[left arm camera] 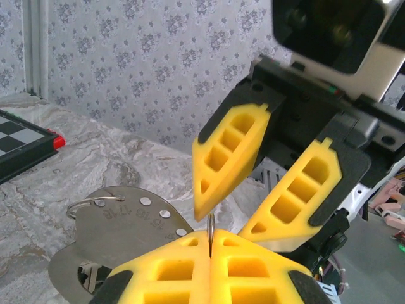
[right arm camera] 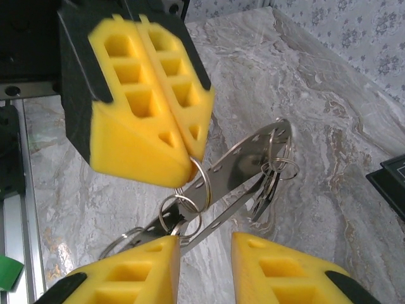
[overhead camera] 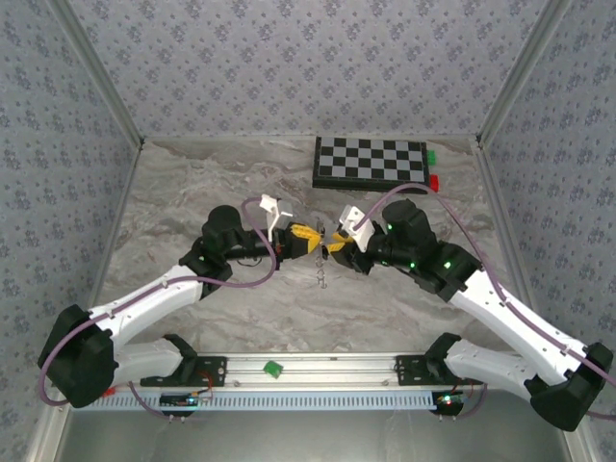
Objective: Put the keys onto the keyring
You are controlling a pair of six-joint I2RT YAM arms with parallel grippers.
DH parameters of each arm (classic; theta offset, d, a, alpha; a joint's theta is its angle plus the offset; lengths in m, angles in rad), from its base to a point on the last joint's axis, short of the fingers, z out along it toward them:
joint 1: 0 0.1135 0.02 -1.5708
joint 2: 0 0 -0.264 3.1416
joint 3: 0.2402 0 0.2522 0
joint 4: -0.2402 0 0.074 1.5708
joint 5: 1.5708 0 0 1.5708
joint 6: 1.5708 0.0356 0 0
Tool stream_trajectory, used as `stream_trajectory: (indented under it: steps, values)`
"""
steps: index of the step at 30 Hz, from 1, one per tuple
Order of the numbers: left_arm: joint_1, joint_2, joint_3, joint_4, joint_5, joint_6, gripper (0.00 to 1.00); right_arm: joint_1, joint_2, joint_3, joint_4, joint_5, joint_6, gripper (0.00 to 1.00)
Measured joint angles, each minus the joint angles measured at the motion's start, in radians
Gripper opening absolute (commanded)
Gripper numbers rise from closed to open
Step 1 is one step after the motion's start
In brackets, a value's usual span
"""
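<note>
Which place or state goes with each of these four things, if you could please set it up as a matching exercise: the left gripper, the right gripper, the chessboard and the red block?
Things:
1. left gripper
2. right gripper
3. chessboard
4. red block

Places or states:
A. beside the chessboard's right edge
B. jaws apart
C. shut on the keyring
D. flat at the far side of the table

Pairs: 1-C; 2-B; 3-D; 4-A
</note>
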Motion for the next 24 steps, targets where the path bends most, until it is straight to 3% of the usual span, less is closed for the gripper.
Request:
stream_trajectory:
  steps: [15, 24]
  values:
    - [-0.018, 0.000, -0.019, 0.110, -0.030, -0.082, 0.00, -0.006, -0.022, -0.120, 0.135, -0.001, 0.100, 0.24]
    - [-0.020, 0.002, -0.032, 0.159, -0.071, -0.121, 0.00, -0.159, -0.194, -0.323, 0.432, -0.110, 0.319, 0.28]
